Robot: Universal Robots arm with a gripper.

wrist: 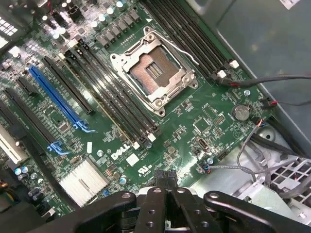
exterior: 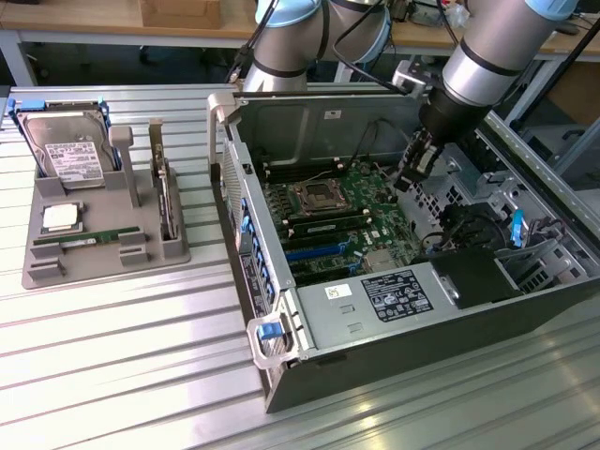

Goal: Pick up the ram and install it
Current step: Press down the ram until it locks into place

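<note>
Lying flat in the grey plastic holder tray (exterior: 56, 267): long, thin green circuit-board ram stick (exterior: 82, 240) (small white label, dark chips). Well apart, over the green motherboard (wrist: 204, 116): black two-finger gripper (wrist: 166, 182), pressed together, holding nothing.

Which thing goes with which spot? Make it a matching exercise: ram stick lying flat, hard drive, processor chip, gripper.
Things:
1. flat ram stick
2. hard drive
3. processor chip
4. gripper

Places or states:
A. over the motherboard inside the open computer case, fingers shut, nothing held
B. lying in the grey tray, at its near edge in the exterior view
C. propped up at the far end of the tray
D. on the tray between the drive and the flat stick

Pairs: 1-B, 2-C, 3-D, 4-A
</note>
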